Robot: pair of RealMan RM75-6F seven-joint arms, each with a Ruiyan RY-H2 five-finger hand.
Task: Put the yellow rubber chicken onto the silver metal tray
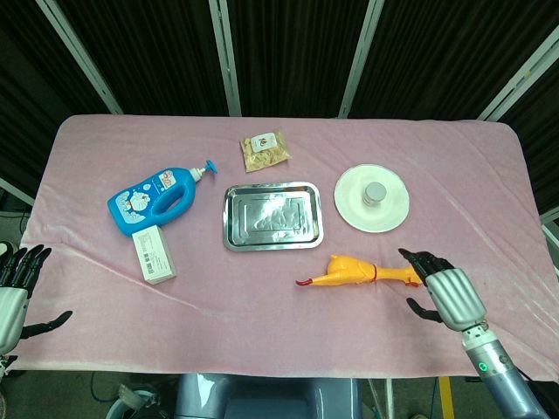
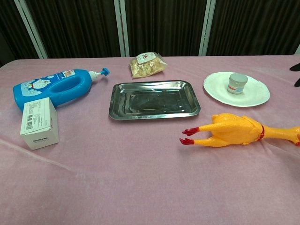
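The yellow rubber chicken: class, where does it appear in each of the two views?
Head view: yellow rubber chicken lies right of centre, below the silver metal tray.
Chest view: at the right edge, head cut off.
Shared landmark: its red feet point left, just below the tray's near edge.

My right hand (image 1: pixel 450 292) reaches in from the lower right on its forearm, back upward, its dark fingers (image 1: pixel 423 258) close together and holding nothing. My left hand (image 1: pixel 16 292) hangs far off on the opposite side, fingers spread, thumb out sideways, nothing in it.
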